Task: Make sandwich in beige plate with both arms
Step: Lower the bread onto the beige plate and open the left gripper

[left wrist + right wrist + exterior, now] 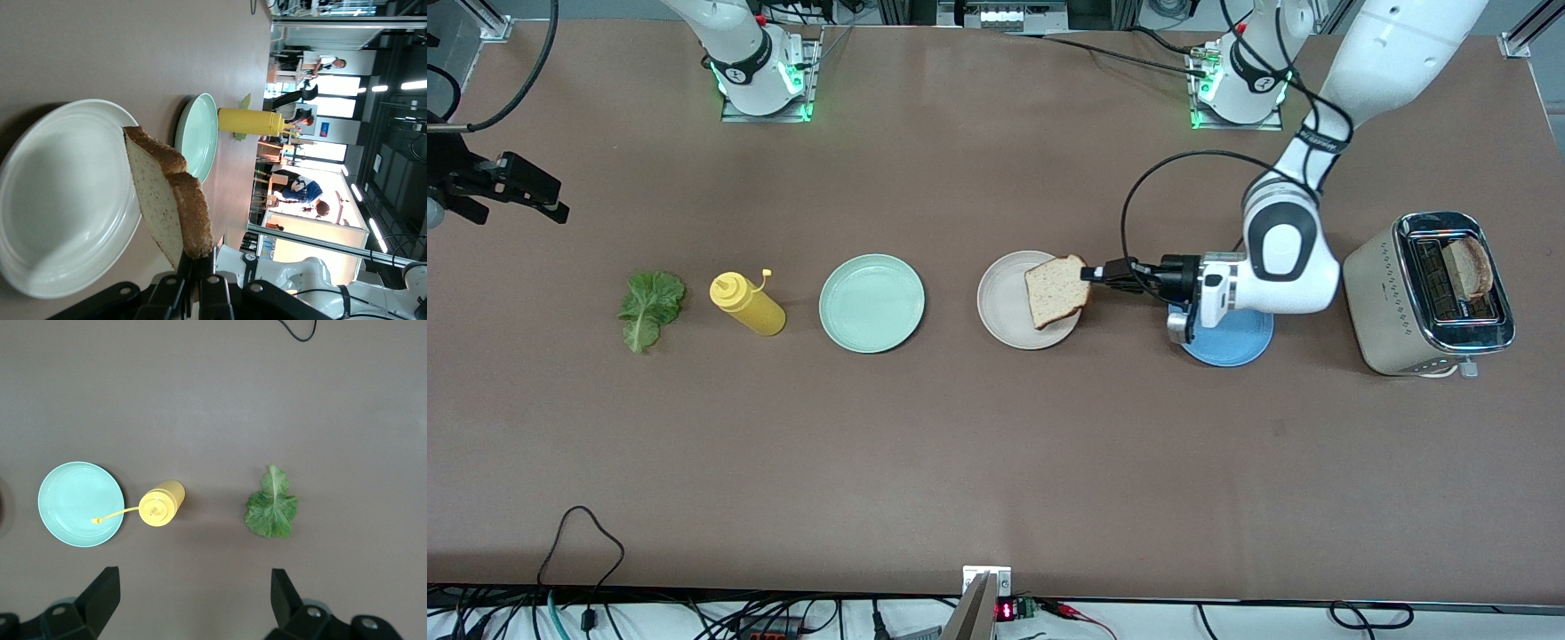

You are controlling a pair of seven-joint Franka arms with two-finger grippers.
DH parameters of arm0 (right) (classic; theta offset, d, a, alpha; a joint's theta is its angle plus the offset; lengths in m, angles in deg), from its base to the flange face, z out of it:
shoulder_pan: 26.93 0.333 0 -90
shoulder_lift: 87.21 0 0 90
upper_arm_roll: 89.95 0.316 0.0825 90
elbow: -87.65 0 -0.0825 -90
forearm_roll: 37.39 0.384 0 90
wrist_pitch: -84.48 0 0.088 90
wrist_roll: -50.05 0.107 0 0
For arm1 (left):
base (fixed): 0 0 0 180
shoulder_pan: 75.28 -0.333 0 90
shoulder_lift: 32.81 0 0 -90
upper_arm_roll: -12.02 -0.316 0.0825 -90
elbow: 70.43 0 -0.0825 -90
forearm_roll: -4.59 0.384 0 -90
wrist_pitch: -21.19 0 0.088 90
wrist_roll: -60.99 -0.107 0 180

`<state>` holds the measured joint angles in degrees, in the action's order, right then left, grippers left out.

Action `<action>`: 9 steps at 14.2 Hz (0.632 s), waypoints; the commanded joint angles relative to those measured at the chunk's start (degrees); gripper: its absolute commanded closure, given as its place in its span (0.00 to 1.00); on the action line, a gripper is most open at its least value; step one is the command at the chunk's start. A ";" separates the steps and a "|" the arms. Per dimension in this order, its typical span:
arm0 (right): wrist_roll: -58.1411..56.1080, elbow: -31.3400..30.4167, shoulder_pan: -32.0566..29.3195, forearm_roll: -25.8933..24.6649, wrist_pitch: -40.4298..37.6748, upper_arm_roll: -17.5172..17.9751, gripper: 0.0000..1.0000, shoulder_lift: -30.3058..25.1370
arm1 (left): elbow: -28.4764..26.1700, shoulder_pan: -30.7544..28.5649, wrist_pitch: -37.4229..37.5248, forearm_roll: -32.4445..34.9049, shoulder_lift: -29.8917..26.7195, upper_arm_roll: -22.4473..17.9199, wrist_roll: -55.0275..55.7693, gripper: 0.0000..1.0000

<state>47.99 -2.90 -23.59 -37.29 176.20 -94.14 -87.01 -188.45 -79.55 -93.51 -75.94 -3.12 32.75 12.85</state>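
My left gripper [1089, 273] is shut on the crust edge of a light-brown bread slice [1056, 289]. It holds the slice tilted over the beige plate [1003, 307], at the rim toward the left arm's end. In the left wrist view the slice [167, 200] slants above the plate [60, 200], pinched in the gripper [198, 263]. A second slice [1469, 267] sticks out of the toaster [1383, 293]. The lettuce leaf [649, 307] lies on the table toward the right arm's end. My right gripper [538, 196] waits open and empty, high above the table; the lettuce [270, 510] shows below it [193, 593].
A mint-green plate [871, 302] and a yellow squeeze bottle [747, 304] stand in a row between the lettuce and the beige plate. A blue plate [1232, 342] lies under the left wrist, beside the toaster. Cables run along the table's near edge.
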 commanded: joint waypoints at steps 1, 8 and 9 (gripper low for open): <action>-0.32 0.64 -0.09 0.25 -1.02 0.15 0.00 -0.29 | 0.34 1.54 -0.43 -6.46 4.04 0.19 -9.50 1.00; -1.55 0.02 -0.09 0.24 -4.10 0.15 0.00 0.76 | 0.60 3.84 -0.61 -8.41 6.69 0.19 -12.42 1.00; -1.55 -0.06 0.00 0.24 -4.10 0.15 0.00 0.85 | 0.60 3.92 -0.61 -8.41 7.04 0.19 -12.42 1.00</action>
<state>47.44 -3.17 -23.58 -37.29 172.88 -94.11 -86.37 -188.50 -76.29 -93.70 -82.33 3.03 32.81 2.60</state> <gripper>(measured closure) 0.000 0.943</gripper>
